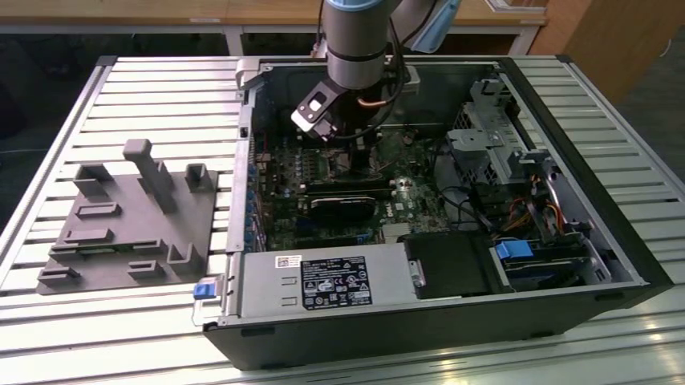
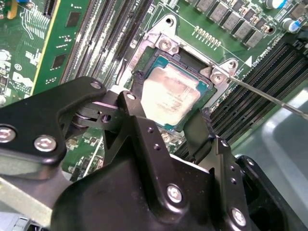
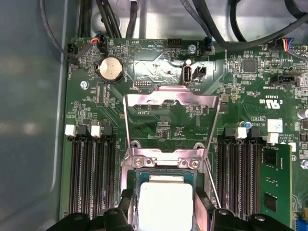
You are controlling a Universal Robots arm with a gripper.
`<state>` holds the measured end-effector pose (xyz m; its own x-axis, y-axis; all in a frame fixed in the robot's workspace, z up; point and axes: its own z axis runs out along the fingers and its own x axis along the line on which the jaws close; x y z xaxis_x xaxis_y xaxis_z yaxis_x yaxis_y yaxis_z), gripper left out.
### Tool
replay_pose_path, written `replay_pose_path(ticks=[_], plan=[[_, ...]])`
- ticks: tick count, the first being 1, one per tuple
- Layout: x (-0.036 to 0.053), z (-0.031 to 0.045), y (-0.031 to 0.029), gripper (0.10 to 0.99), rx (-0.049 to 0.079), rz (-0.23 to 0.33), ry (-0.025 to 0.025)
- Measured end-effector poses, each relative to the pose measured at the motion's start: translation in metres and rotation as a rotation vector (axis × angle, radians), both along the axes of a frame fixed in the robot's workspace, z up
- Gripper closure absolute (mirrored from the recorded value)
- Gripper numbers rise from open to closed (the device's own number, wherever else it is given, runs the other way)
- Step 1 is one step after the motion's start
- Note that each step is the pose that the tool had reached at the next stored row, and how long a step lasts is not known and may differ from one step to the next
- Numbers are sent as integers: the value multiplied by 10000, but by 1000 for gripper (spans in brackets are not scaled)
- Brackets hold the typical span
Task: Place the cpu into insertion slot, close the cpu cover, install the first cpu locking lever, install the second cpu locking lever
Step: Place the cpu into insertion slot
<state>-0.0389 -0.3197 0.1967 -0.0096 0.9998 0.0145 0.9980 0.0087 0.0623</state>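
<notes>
Exterior view: case (image 1: 428,333), slatted table (image 1: 128,96) | second wrist view: claw (image 2: 168,107) astride cpu (image 2: 174,94), hold unclear

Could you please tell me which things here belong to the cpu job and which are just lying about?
Job: small silvery-grey square cpu; dark silver-edged insertion slot; thin silvery cpu cover frame, raised.
Lying about: grey fixture plate; round silver coin battery; long black memory slots.

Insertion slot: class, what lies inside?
A flat square chip with a silvery-grey metal top lies in the silver-edged dark socket. It covers the socket floor; the black gripper hides part of it.
</notes>
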Motion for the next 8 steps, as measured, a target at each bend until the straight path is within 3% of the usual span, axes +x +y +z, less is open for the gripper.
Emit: replay_pose_path(ticks=[8], plan=[[0, 60, -19, 475, 0, 14, 0]])
